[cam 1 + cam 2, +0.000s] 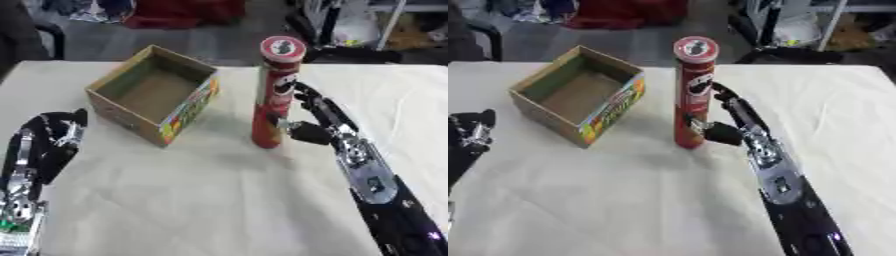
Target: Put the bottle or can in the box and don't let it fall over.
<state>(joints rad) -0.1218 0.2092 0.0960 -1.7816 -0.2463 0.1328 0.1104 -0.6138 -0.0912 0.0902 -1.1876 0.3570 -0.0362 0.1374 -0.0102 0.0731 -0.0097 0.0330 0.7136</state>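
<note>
Standing upright on the cloth-covered counter point(219, 200), task item not yet boxed
counter: white cloth over it, carries box and can, both hands held above it
box point(153, 92): open-top cardboard, empty inside, colourful print on the side facing the can; sits left of centre, turned at an angle to the counter edge
can point(276, 90): tall red tube with red lid, upright on the counter just right of the box, apart from it, outside the box
right arm point(785, 195): black with silver joints, comes in from lower right, reaches up to the can
right hand point(317, 120): at the can's right side, fingers point(306, 97) stretched up along the tube's middle, thumb curled in toward the lower part; looks like contact at the can, wrap only partial
left hand point(48, 137): lower left of the counter, well apart from box and can, fingers curled over toward the thumb, holding nothing
</note>
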